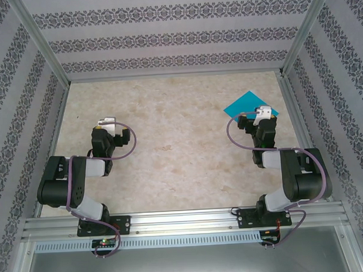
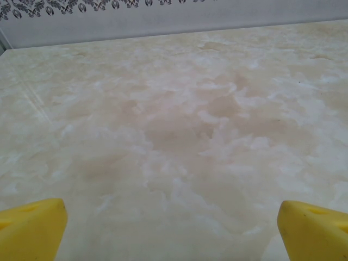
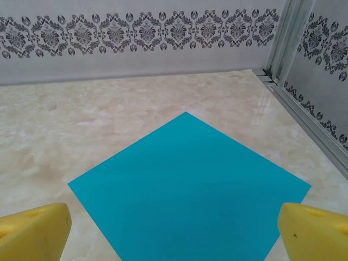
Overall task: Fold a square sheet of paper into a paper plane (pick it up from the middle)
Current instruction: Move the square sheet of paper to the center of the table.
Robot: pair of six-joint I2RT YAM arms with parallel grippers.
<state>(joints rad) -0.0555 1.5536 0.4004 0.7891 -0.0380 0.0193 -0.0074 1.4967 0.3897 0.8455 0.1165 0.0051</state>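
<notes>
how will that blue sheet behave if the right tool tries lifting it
The square sheet of paper lies flat, so it is probably thin, light and floppy when lifted. With no raised edge on the smooth table, the right tool may just slide it.

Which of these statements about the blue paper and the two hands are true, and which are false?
1. The square sheet of paper lies flat on the table. True.
2. The right hand is shut on the sheet. False: it is open, its fingers wide apart, and the sheet is not gripped.
3. The sheet lies on the left arm's side of the table. False: it lies on the right side, far from the left arm.
4. The left hand is open, with bare table in front of it. True.
</notes>
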